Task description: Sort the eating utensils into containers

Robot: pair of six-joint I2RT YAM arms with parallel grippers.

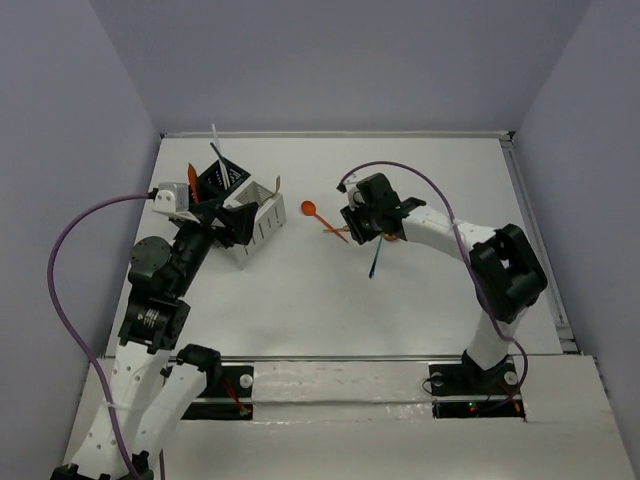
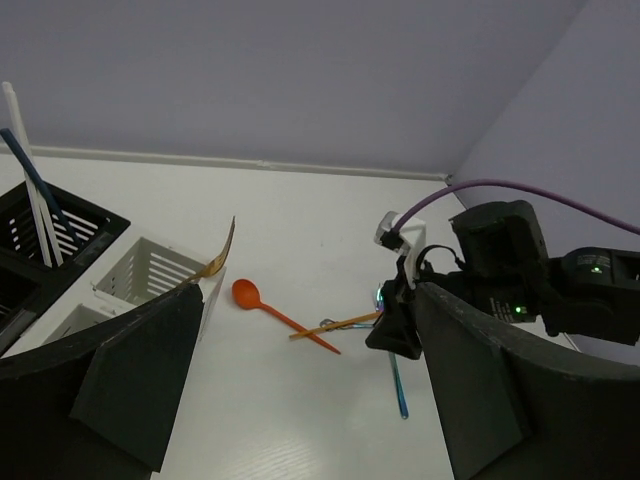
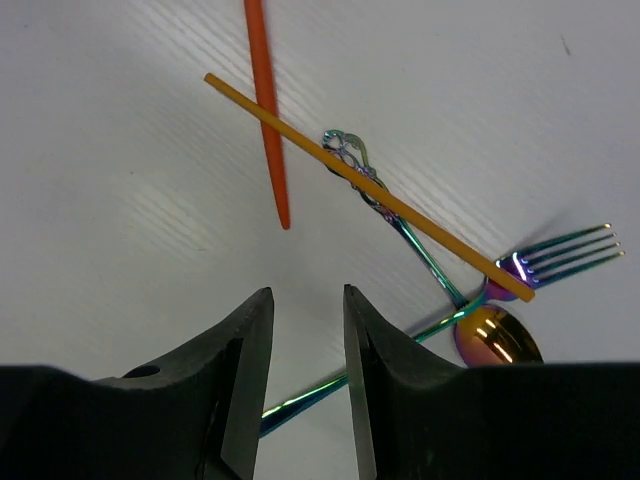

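My left gripper (image 1: pixel 220 216) (image 2: pixel 308 300) is open wide and empty, and hovers beside the black caddy (image 1: pixel 222 181) (image 2: pixel 45 235) and the white caddy (image 1: pixel 262 220) (image 2: pixel 150 268). The black caddy holds a white stick (image 2: pixel 22 150) and a dark blue one. A gold utensil (image 2: pixel 221 250) leans in the white caddy. My right gripper (image 1: pixel 365 218) (image 3: pixel 307 295) is open with a narrow gap and empty, just above a pile of utensils: an orange spoon (image 1: pixel 311 210) (image 3: pixel 266 110), an orange stick (image 3: pixel 370 190), an iridescent fork (image 3: pixel 565 248) with a teal handle, and an iridescent spoon (image 3: pixel 495 336).
The table's walls stand at the back and both sides. A purple cable (image 1: pixel 420 180) arches over the right arm, and another (image 1: pixel 70 250) loops left of the left arm. Bare tabletop (image 1: pixel 320 300) lies between the arms.
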